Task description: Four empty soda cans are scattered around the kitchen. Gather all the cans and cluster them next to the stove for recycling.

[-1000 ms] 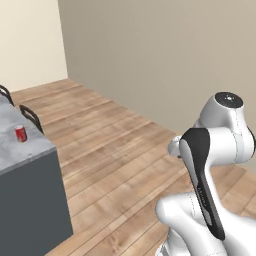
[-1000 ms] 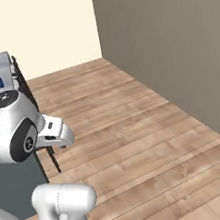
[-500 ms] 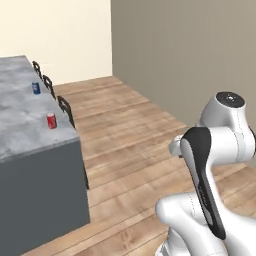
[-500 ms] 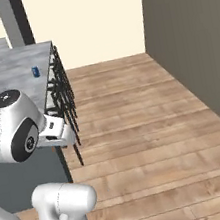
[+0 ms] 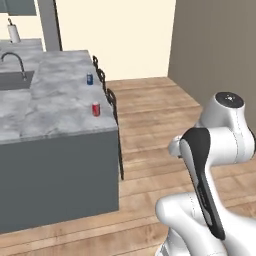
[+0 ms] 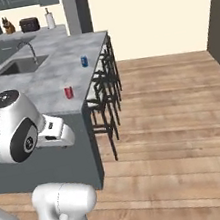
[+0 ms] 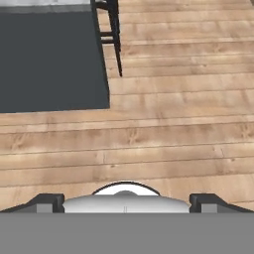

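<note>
Pincer point(image 7: 126, 201) spread wide and holding nothing, aimed down at bare wood floor point(image 7: 163, 139) low in the hand view, dark island side panel point(image 7: 49, 59) at upper left. Red can point(image 5: 96, 109) upright near the grey countertop point(image 5: 55, 100) edge at left centre of the left base view, blue can point(image 5: 90, 79) further back, well apart. Black stools point(image 6: 105, 97) tucked along the island; sink point(image 6: 21, 65) at upper left.
</note>
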